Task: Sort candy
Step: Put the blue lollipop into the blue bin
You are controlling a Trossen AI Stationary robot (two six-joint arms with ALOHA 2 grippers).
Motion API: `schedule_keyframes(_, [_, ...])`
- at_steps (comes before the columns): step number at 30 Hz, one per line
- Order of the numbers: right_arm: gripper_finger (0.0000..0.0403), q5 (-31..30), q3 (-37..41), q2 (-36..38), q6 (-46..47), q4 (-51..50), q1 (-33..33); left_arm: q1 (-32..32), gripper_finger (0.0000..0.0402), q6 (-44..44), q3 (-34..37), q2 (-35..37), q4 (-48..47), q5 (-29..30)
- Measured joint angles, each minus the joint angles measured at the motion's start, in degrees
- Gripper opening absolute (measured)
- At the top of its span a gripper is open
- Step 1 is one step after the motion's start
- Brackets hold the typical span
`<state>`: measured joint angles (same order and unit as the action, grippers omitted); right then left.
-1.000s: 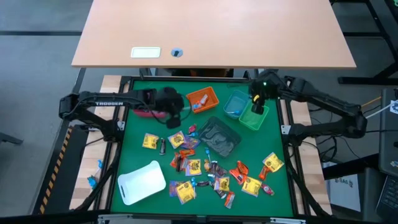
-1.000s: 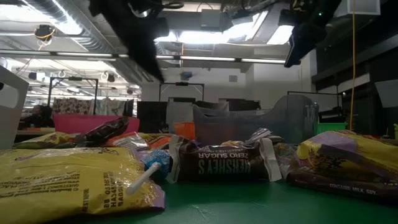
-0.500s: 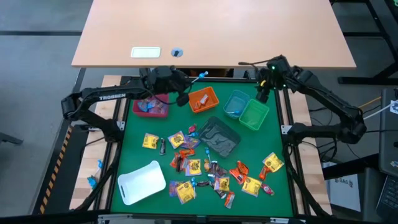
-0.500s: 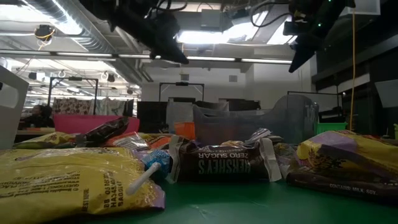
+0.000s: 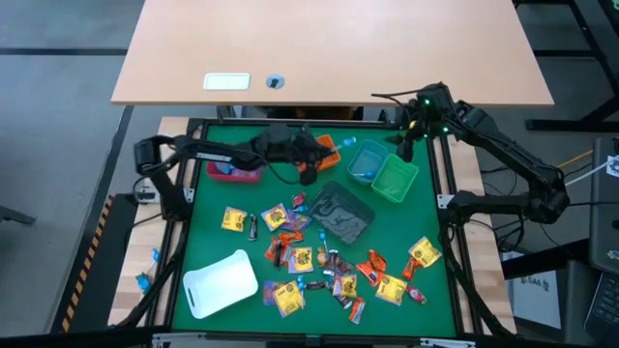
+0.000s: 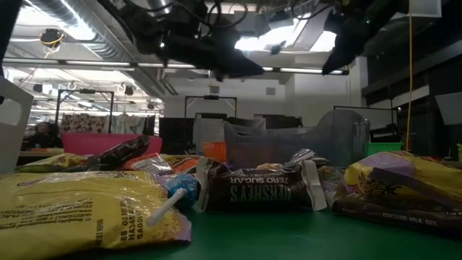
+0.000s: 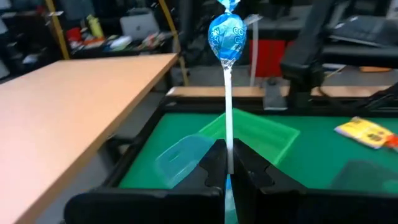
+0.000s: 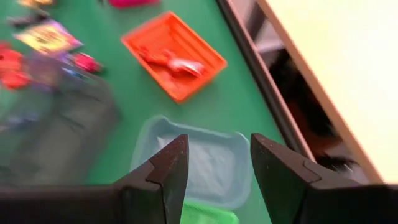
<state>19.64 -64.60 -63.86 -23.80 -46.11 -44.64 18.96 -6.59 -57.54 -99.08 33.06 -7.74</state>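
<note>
The candy lies scattered on the near half of the green mat: yellow, orange-red, purple and dark brown packets. My left gripper reaches from the left over the orange bin and is shut on a blue-headed lollipop. The lollipop's head points toward the light blue bin. My right gripper hangs open in the air near the table's far right, above the far side of the light blue bin and the green bin. My left gripper pinches the lollipop's white stick between its two fingers, near the stick's lower end. The fingers are roughly level and point toward the table's right, along the stick. The blue wrapped head juts out past the fingertips, and the lollipop is lifted clear.
A pink bin with sweets stands far left, and a dark grey bin stands mid-table. A white tray lies near left. The orange bin holds red sweets. A wooden table stands beyond the far edge.
My left gripper has carried the lollipop from beside the pink bin toward the table's right, across the orange bin and close to the light blue bin. My right gripper has risen from over the green bin toward the far edge, then kept still.
</note>
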Motion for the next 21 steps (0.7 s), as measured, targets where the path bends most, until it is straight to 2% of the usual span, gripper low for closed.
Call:
schedule_keyframes(2, [0.0172, 2.5, 0.0, 0.0, 0.0, 0.8, 0.0, -1.5, 0.0000, 0.0, 0.0, -2.8, 4.6, 0.1])
schedule_keyframes(7, [0.0172, 4.4, 0.0, 0.0, 3.1, 3.7, 0.0, -4.3, 0.0000, -0.1, -1.3, -9.4, 14.1, 3.1])
schedule_keyframes(12, [0.0172, 4.5, 0.0, 0.0, 6.9, 6.0, 0.0, -5.2, 0.0000, -0.1, -7.3, -16.4, 14.3, 5.5])
schedule_keyframes(21, [0.0172, 4.5, 0.0, 0.0, 7.3, 6.2, 0.0, -5.1, 0.0000, 0.4, -18.6, -27.2, 12.3, 6.1])
